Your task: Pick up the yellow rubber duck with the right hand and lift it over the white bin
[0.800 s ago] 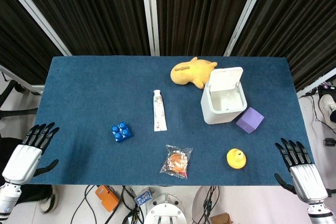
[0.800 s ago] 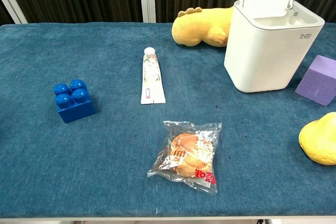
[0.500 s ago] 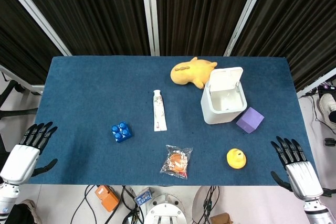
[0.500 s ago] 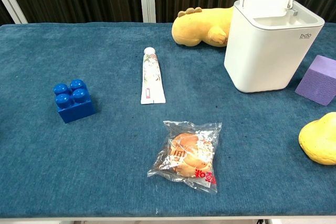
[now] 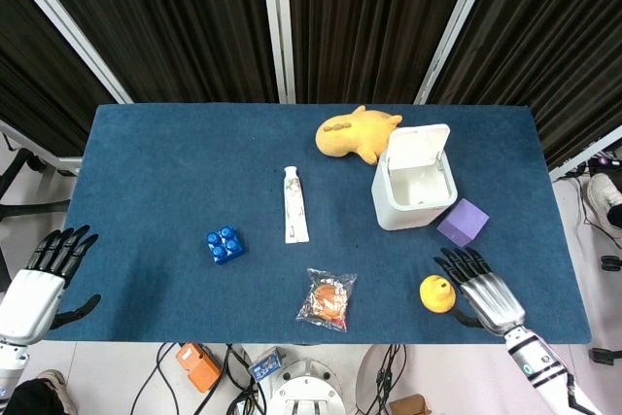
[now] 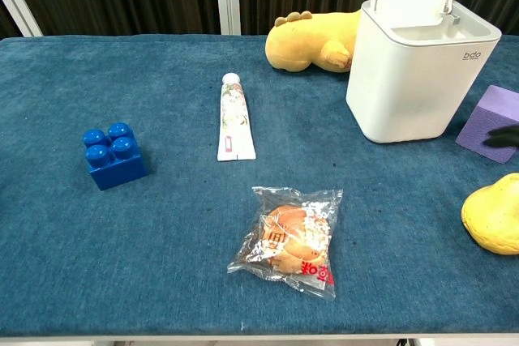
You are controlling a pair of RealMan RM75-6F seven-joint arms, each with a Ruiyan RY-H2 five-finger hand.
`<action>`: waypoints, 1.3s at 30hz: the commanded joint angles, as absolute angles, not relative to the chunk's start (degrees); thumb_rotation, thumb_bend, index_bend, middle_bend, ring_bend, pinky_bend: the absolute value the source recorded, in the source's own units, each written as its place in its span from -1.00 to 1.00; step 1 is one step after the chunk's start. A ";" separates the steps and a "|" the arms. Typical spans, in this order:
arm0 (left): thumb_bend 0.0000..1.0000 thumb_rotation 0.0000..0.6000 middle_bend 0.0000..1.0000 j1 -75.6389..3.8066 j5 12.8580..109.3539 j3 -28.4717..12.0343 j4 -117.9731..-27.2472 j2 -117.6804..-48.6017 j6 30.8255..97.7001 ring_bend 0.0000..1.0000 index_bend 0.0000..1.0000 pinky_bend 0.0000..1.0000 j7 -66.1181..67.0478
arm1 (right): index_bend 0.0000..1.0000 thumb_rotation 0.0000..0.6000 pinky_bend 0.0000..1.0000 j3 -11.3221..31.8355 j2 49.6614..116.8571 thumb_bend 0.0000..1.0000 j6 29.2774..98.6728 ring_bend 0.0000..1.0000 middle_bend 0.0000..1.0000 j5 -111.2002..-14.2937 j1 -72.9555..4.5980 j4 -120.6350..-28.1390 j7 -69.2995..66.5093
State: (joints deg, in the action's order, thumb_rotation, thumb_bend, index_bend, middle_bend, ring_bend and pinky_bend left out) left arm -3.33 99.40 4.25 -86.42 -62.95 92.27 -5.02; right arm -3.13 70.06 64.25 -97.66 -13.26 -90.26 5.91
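Note:
The yellow rubber duck (image 5: pixel 437 293) sits on the blue table near its front right edge; the chest view shows the duck (image 6: pixel 492 214) at the right border. My right hand (image 5: pixel 482 291) lies just right of the duck with fingers spread, holding nothing; only dark fingertips (image 6: pixel 504 136) show in the chest view. The white bin (image 5: pixel 414 182) stands behind the duck with its lid flipped up, and the bin (image 6: pixel 418 70) fills the upper right of the chest view. My left hand (image 5: pixel 39 275) hovers open off the table's front left corner.
A purple cube (image 5: pixel 463 222) lies between the bin and my right hand. A yellow plush toy (image 5: pixel 354 133) lies behind the bin. A wrapped snack (image 5: pixel 328 299), a white tube (image 5: pixel 293 204) and a blue brick (image 5: pixel 224 244) are spread across the table's middle and left.
My right hand has moved left and onto the table, from off the right front corner to just beside the duck. My left hand has stayed nearly in place.

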 commanded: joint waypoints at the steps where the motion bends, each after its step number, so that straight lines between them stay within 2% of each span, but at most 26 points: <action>1: -0.67 1.00 -1.00 -3.28 99.52 4.24 -86.33 -62.98 92.39 -1.00 -0.96 -0.93 -5.12 | -0.98 1.00 -1.00 -3.78 70.64 -0.18 59.82 -1.00 -1.00 -95.74 -16.49 -91.45 5.68; 3: -0.67 1.00 -1.00 -3.26 99.66 4.26 -86.31 -63.02 92.48 -1.00 -0.96 -0.93 -5.06 | -0.77 1.00 -1.00 -3.90 71.37 -0.18 59.59 -0.97 -0.91 -95.85 -16.95 -90.75 5.39; 4: -0.67 1.00 -1.00 -3.22 99.81 4.28 -86.28 -63.07 92.60 -1.00 -0.96 -0.93 -5.00 | -0.53 1.00 -0.97 -3.93 72.00 -0.18 59.67 -0.88 -0.78 -95.80 -17.09 -90.20 5.14; 5: -0.67 1.00 -1.00 -3.18 99.88 4.30 -86.24 -63.10 92.69 -1.00 -0.96 -0.93 -4.98 | -0.30 1.00 -0.91 -3.91 72.46 -0.18 59.83 -0.75 -0.63 -95.69 -17.14 -89.79 4.93; 6: -0.67 1.00 -1.00 -3.14 99.94 4.31 -86.20 -63.14 92.78 -1.00 -0.96 -0.93 -4.96 | -0.15 1.00 -0.85 -3.89 72.87 -0.18 59.98 -0.64 -0.51 -95.55 -17.17 -89.36 4.87; 8: -0.67 1.00 -1.00 -3.06 99.98 4.33 -86.14 -63.18 92.88 -1.00 -0.96 -0.93 -4.97 | 0.26 1.00 -0.66 -3.89 73.59 -0.18 60.34 -0.29 -0.15 -95.12 -17.11 -88.75 5.11; 10: -0.67 1.00 -1.00 -3.01 99.96 4.31 -86.11 -63.17 92.95 -1.00 -0.98 -0.93 -5.09 | 0.49 1.00 -0.51 -3.59 74.47 -0.18 62.38 -0.07 0.06 -95.18 -16.51 -87.97 5.92; 12: -0.67 1.00 -1.00 -2.95 99.93 4.29 -86.06 -63.16 93.06 -1.00 -0.99 -0.93 -5.19 | 0.63 1.00 -0.36 -3.33 75.11 -0.18 64.96 0.06 0.19 -95.53 -15.68 -87.35 6.27; 14: -0.67 1.00 -1.00 -2.93 99.95 4.26 -86.02 -63.14 93.12 -1.00 -0.99 -0.93 -5.34 | 0.68 1.00 -0.28 -2.98 75.66 -0.18 68.71 0.12 0.23 -96.45 -14.65 -86.58 5.59; 18: -0.67 1.00 -1.00 -2.97 99.93 4.22 -85.99 -63.16 93.03 -1.00 -0.99 -0.93 -5.39 | 0.69 1.00 -0.26 -2.05 75.16 -0.18 76.06 0.12 0.24 -98.53 -13.09 -86.24 2.21; 22: -0.67 1.00 -1.00 -2.96 99.97 4.21 -86.06 -63.18 93.04 -1.00 -0.99 -0.93 -5.35 | 0.69 1.00 -0.26 0.42 72.42 -0.18 83.55 0.12 0.24 -99.15 -11.76 -88.46 -1.32; 26: -0.67 1.00 -1.00 -3.04 99.70 4.09 -86.16 -63.18 92.77 -1.00 -0.99 -0.93 -5.32 | 0.66 1.00 -0.26 3.71 69.07 -0.18 87.98 0.12 0.24 -98.99 -11.78 -92.78 -1.72; 30: -0.67 1.00 -1.00 -3.35 99.35 3.98 -86.46 -63.20 91.97 -1.00 -0.99 -0.93 -5.04 | 0.65 1.00 -0.26 9.72 66.64 -0.18 86.55 0.12 0.24 -94.66 -14.94 -97.97 1.14; 33: -0.67 1.00 -1.00 -3.53 99.34 3.97 -86.66 -63.32 91.51 -1.00 -0.99 -0.93 -4.32 | 0.62 1.00 -0.26 14.84 67.00 -0.18 80.92 0.12 0.24 -87.65 -19.50 -99.95 4.43; 36: -0.67 1.00 -1.00 -3.70 99.42 4.06 -86.80 -63.39 91.07 -1.00 -0.99 -0.93 -3.91 | 0.55 1.00 -0.26 17.72 69.34 -0.18 76.50 0.12 0.24 -82.03 -23.33 -98.79 8.51; 39: -0.67 1.00 -1.00 -3.74 99.17 4.01 -86.86 -63.35 90.87 -1.00 -0.99 -0.93 -3.93 | 0.49 1.00 -0.26 18.84 71.82 -0.18 73.99 0.10 0.24 -78.77 -25.72 -97.36 9.49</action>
State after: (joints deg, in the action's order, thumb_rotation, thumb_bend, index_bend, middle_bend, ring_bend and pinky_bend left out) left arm -3.73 99.18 4.02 -86.85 -63.35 90.89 -3.93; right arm 16.75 69.72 76.85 -81.87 -22.97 -98.01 7.39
